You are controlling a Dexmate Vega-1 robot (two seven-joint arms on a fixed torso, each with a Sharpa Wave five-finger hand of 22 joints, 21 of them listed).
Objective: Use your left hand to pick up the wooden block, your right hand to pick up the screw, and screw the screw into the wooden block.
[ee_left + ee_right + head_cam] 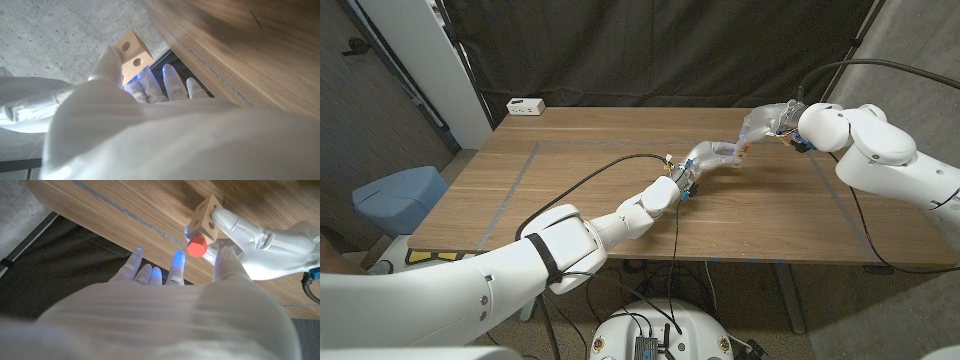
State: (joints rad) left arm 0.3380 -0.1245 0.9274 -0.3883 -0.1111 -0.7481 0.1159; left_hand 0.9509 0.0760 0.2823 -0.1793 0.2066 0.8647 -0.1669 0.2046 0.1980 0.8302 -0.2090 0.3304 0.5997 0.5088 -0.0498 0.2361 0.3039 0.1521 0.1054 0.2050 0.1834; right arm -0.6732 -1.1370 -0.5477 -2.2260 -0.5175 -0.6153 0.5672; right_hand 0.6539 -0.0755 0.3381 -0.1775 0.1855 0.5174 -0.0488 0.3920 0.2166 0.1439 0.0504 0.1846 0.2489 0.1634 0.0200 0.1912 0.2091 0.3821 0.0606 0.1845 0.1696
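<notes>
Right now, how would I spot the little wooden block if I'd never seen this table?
Follow the left arm over the wooden table to the left hand. It holds the wooden block, a pale cube with round holes and a red screw at one face.

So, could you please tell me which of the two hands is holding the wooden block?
The left hand grips the wooden block; the right hand merely has its fingers spread by the red screw.

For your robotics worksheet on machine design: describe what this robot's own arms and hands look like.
Both arms are smooth, glossy white shells with rounded joints. The left arm has a black band and a black cable running along it. The right arm also trails a black cable. The left hand and right hand are whitish, with blue-glowing fingertips.
</notes>
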